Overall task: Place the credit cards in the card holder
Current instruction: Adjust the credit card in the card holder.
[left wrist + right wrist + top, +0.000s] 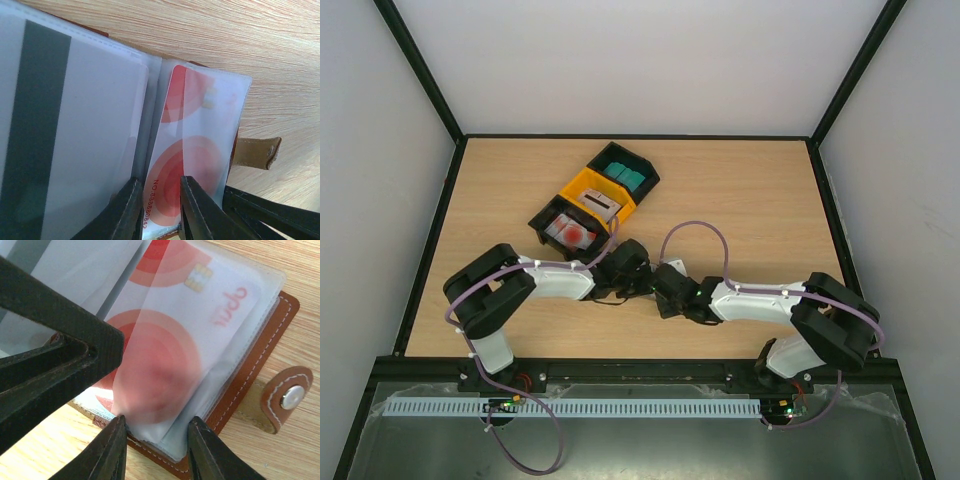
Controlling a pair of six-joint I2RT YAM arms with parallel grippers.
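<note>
Left wrist view: my left pincer (159, 187) is narrow at the red-and-white credit card (195, 150), inside the open card holder (255, 152) on the surface (225, 40). My right pincer (157, 422) straddles the sleeve (160, 375) at 6 o'clock; I cannot tell if it grips.

Robot lab cell, white panel walls (620, 60), black frame (421, 70), wooden table (740, 190)

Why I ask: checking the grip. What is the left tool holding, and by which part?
The left tool appears to hold nothing; its fingers stand apart at the card holder's clear sleeve, red-and-white card inside.
</note>
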